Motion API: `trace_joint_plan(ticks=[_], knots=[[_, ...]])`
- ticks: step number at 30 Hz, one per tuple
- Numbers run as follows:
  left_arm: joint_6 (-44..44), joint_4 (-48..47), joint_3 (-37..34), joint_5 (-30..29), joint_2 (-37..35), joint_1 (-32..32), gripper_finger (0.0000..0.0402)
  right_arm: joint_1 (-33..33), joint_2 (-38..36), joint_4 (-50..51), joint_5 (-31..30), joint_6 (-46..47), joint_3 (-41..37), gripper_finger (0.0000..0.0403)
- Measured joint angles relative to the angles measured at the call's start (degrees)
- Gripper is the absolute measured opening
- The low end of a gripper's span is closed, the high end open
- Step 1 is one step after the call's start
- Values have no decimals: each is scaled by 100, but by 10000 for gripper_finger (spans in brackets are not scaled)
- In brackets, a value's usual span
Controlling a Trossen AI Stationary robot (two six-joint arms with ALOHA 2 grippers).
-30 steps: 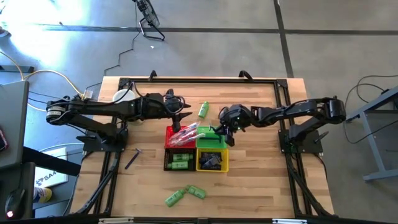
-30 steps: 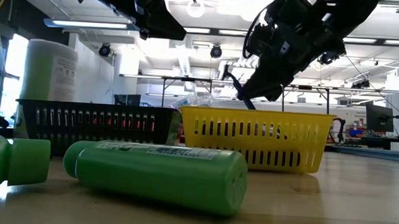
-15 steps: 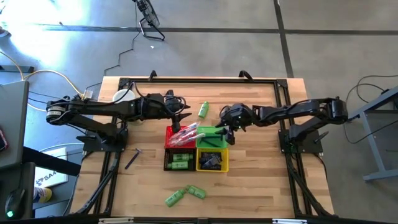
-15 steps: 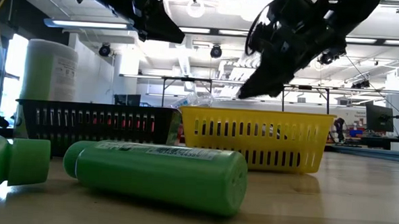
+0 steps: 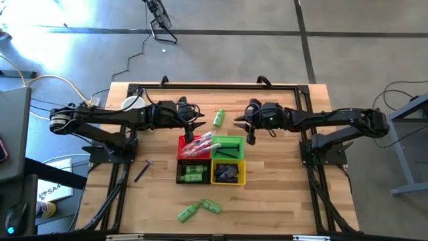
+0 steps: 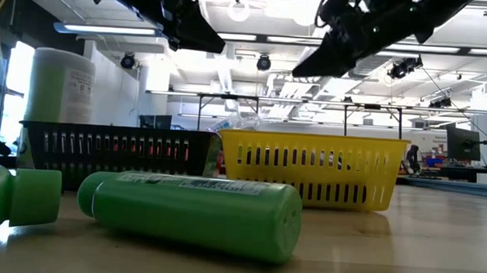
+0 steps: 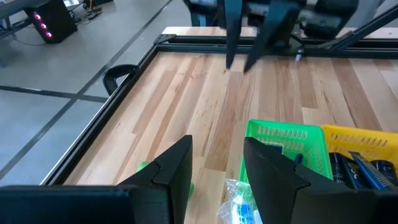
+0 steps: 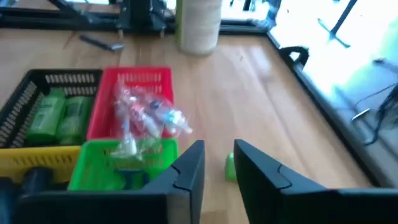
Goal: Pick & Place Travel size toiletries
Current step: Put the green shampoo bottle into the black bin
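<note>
Right hand (image 5: 249, 129) | fingers narrowly apart, seemingly empty | above table, beyond green basket (image 5: 228, 147)

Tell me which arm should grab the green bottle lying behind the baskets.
Probably either; slightly the right. The green bottle lies between the two arms. The right pincer, empty with jaws apart, hangs just beside it, with the bottle ahead in its wrist view. The left pincer is about as near.

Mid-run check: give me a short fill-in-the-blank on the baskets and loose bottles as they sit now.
1. The four baskets sit together; the yellow basket holds dark ____.
2. The black basket holds ____ bottles.
3. Near the table's front edge lie ____ loose green bottles.
4. The wrapped toothbrushes lie in the ____ basket.

Missing: tubes; green; two; red
</note>
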State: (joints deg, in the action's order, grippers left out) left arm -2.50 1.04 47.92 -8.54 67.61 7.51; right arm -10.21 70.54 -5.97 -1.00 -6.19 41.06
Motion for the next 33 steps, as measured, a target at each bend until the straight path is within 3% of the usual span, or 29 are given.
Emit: trace_joint_plan(ticks=[8,24,33], knots=[[74,-242,0,-2,2,-2,140,1,-479,-31,-41,-75,0,9],[153,-410,0,-17,3,-2,140,-160,-557,50,-64,-194,0,3],[558,346,0,-15,251,2,140,-160,-555,368,-56,-460,0,3]])
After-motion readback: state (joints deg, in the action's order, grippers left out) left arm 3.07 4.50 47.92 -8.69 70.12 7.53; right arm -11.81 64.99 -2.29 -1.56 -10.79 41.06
